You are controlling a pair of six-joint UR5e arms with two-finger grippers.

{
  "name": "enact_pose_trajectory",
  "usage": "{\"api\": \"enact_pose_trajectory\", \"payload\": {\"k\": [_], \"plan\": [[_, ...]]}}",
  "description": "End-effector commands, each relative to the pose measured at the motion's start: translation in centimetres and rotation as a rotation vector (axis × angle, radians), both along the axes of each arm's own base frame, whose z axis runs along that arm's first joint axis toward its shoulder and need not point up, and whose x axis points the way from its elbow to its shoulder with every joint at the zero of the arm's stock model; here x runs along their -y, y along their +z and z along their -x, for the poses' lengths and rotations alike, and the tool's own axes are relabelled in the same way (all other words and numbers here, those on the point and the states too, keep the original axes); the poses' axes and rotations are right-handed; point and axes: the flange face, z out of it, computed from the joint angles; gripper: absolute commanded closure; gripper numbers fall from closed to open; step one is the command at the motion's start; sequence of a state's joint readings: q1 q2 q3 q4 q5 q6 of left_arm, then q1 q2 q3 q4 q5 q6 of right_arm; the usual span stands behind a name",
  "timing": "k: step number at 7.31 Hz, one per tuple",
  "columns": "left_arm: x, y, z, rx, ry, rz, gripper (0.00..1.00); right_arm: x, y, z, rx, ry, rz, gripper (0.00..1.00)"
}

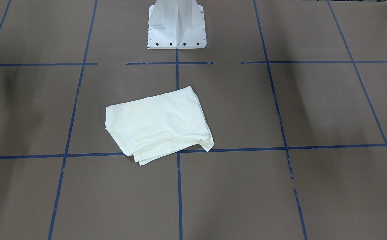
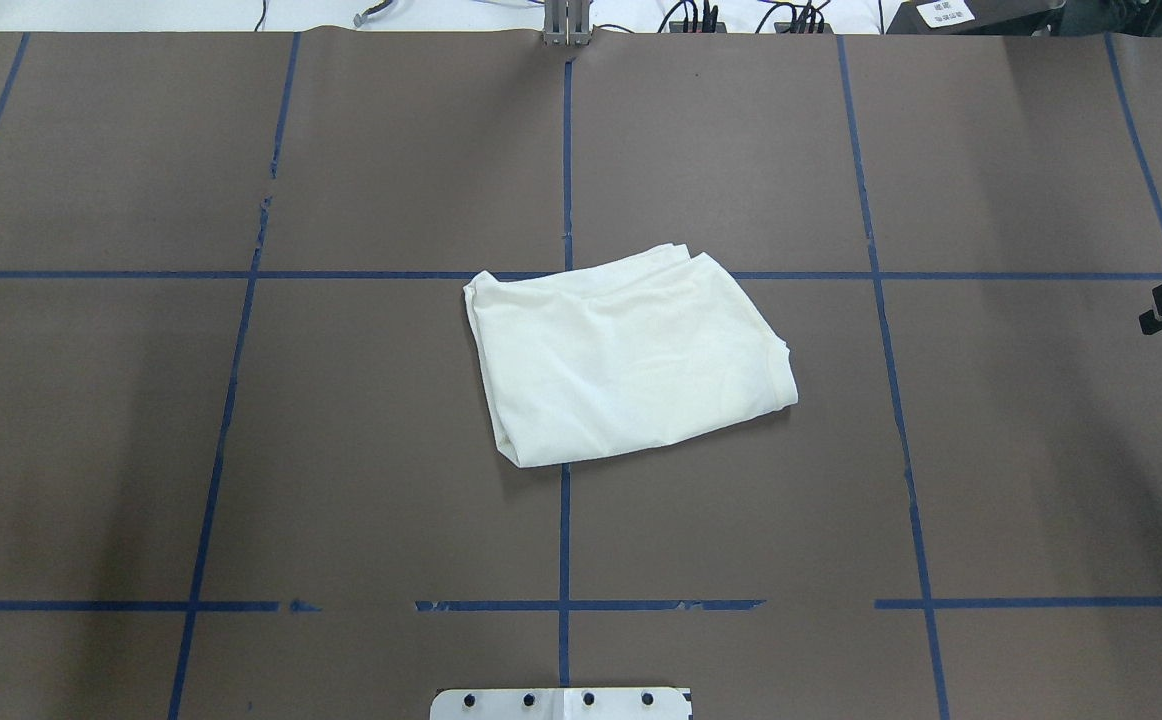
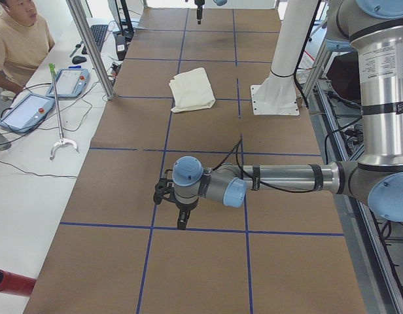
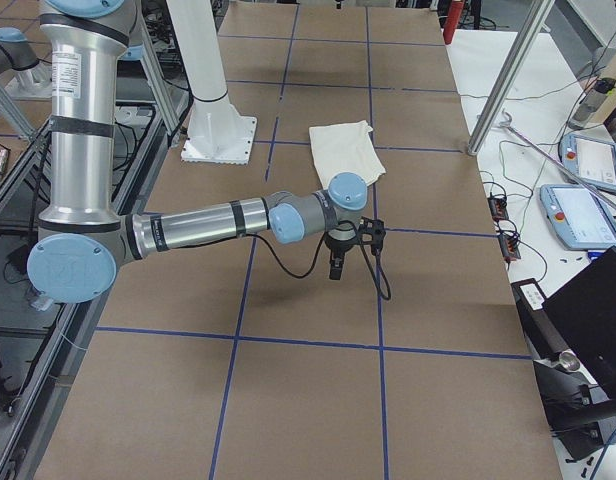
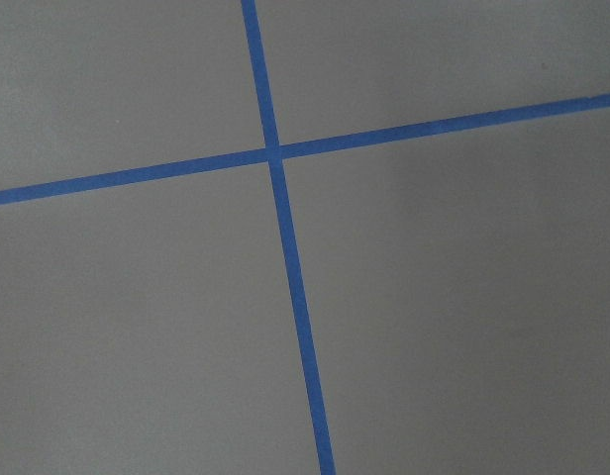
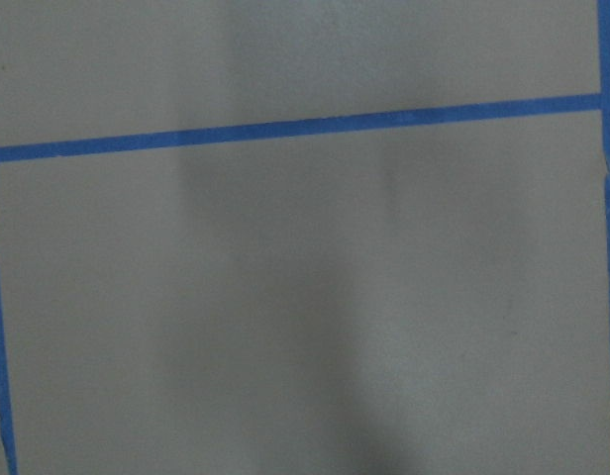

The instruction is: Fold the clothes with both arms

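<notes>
The cream-white T-shirt [image 2: 631,360] lies folded into a rough, slightly skewed rectangle near the middle of the brown table [image 2: 241,450], a plain face up. It rests on a crossing of the blue tape lines [image 5: 285,247], with layered edges showing along one side. It is in front of the white pedestal base [image 1: 177,26], apart from it. Both arms are stretched low over the table towards opposite ends, well apart from the shirt. The left gripper [image 3: 181,219] and the right gripper [image 4: 335,265] both point down over bare table, touching no cloth. Whether either pair of fingers is spread or closed I cannot tell – the wrist cameras show only table and tape.
</notes>
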State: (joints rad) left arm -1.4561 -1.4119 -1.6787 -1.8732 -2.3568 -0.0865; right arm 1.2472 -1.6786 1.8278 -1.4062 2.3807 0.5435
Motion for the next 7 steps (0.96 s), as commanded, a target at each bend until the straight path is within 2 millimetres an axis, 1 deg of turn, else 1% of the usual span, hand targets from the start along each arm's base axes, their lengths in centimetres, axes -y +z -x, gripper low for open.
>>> {"api": "enact_pose_trajectory", "payload": {"k": [1,2,3,4,5,6,7], "plan": [[0.5,-0.4,-0.1,0.000,0.001,-0.010,0.00,-1.7,3.8,-3.9,0.031,0.064,0.090,0.00],[0.5,-0.5,-0.1,-0.001,0.001,-0.011,0.00,-2.7,5.9,-5.7,0.078,0.086,0.139,0.00],[0.5,-0.6,-0.1,-0.001,0.001,-0.013,0.00,-4.0,7.4,-6.2,0.085,0.058,0.094,0.00],[0.5,-0.5,-0.1,-0.001,0.001,-0.011,0.00,-4.2,9.4,-6.2,0.088,0.056,0.080,0.00],[0.5,-0.4,-0.1,0.000,0.001,-0.007,0.00,-4.0,9.7,-6.2,0.096,0.061,0.052,0.00],[0.5,-0.3,-0.1,0.002,0.000,-0.004,0.00,-3.7,8.9,-6.1,0.099,0.070,0.042,0.00],[0.5,-0.5,-0.1,0.001,0.000,-0.008,0.00,-3.6,8.6,-6.1,0.096,0.070,0.036,0.00]]}}
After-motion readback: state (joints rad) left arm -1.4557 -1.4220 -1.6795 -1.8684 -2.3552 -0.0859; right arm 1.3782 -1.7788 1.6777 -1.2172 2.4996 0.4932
